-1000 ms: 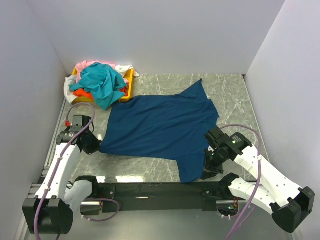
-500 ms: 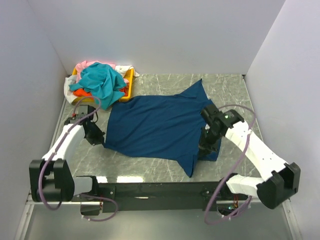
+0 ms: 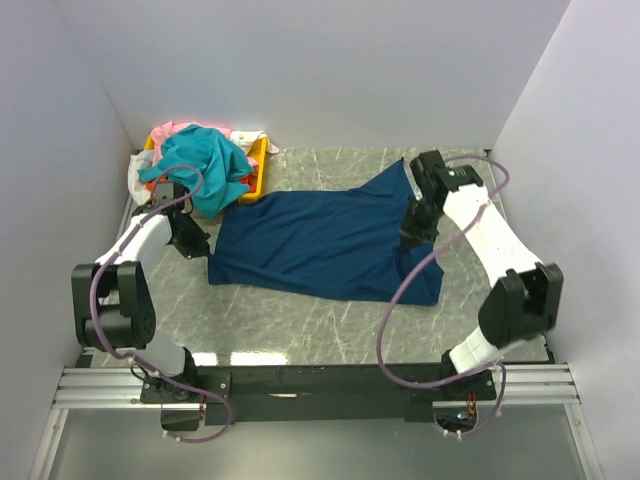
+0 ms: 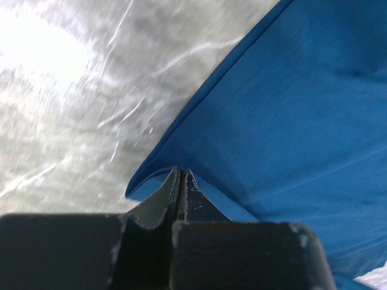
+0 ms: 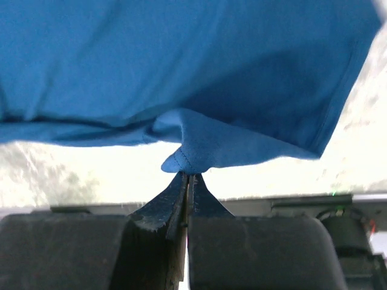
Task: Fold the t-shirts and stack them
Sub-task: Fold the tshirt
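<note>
Marbled grey table point(image 3: 300, 325), white walls point(image 3: 300, 70), upper-left yellow tray point(image 3: 259, 162) heaped with t-shirts point(image 3: 200, 165), left gripper point(image 4: 180, 174) and right gripper point(image 5: 187, 177) each pinching navy t-shirt point(image 3: 320, 245).

place: we read this as a robot lab test cell | walls point(image 3: 300, 70): plain white panels box in the table point(image 3: 300, 325) on three sides | rail point(image 3: 100, 385): aluminium, at the table's near edge, carrying left arm point(image 3: 140, 240) and right arm point(image 3: 490, 235) | cables point(image 3: 392, 300): purple, looping above the table
</note>
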You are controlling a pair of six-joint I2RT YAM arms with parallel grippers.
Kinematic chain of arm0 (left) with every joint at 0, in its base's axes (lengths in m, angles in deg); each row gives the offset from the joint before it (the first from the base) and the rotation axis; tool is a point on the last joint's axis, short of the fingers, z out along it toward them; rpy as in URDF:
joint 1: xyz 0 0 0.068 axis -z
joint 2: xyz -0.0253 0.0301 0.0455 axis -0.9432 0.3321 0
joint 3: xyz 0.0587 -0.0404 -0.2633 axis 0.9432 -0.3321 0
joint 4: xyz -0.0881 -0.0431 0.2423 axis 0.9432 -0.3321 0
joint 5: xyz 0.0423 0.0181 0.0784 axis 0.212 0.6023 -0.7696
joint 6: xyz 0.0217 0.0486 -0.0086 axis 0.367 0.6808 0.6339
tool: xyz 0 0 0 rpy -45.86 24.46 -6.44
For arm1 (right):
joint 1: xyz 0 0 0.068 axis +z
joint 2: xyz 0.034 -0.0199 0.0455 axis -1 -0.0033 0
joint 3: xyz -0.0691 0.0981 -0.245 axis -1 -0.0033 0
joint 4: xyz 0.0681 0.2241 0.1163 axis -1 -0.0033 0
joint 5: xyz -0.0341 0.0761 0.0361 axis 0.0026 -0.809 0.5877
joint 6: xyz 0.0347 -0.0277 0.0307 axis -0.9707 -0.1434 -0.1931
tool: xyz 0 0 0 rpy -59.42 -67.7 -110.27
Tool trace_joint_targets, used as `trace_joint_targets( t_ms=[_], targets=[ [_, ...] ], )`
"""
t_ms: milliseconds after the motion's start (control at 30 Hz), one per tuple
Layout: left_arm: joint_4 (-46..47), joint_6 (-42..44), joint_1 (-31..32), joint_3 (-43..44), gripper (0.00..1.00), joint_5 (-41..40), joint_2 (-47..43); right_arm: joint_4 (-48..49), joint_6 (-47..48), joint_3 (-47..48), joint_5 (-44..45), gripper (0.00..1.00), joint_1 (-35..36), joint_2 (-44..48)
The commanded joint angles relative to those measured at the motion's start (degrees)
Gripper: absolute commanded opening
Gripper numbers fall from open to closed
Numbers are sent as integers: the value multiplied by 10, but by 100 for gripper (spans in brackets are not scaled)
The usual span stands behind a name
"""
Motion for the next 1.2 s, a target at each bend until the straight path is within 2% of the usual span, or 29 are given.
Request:
trace_joint_targets(
  t_ms=[0,100,333,1167],
  targets=[
    [26,21,-10,41,0,7,16,24,35,67,36,0,-14,-53],
    [36,23,-19,56,0,15,33,19,47,119,53,0,-26,-93],
    [62,31,-20,73,0,45,57,9,64,178,71,0,-48,-141],
    [104,34,-21,91,0,55,61,-6,93,281,78,0,-89,-218]
  ],
)
